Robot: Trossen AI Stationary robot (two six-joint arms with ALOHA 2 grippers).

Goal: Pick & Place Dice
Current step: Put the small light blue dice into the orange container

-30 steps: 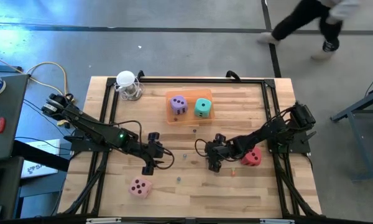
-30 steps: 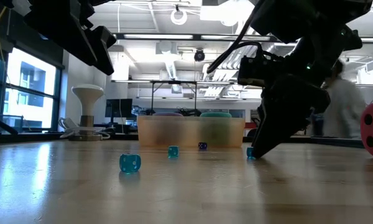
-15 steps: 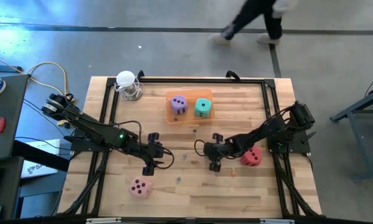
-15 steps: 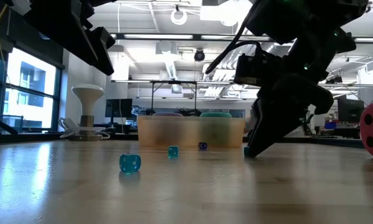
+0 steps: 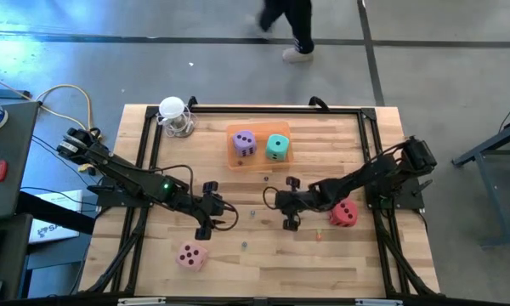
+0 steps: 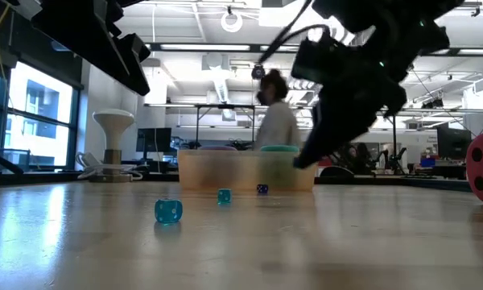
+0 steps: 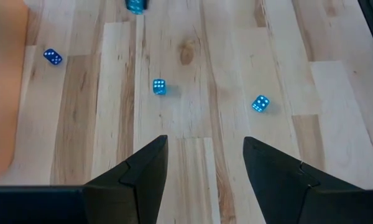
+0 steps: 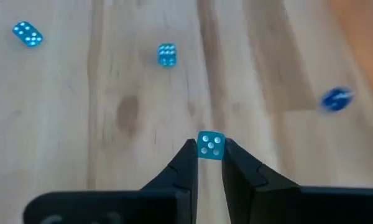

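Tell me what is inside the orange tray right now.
The orange tray holds two big dice side by side: the purple die and the teal-green die. The floor under them is covered.

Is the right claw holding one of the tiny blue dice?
Yes: in the right wrist view, the right gripper pinches a small blue die between its fingertips.

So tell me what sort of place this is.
Probably a robotics lab in an open workshop: a wooden table with two arms mounted on it, a bare concrete floor where a person walks past, and desks with monitors behind.
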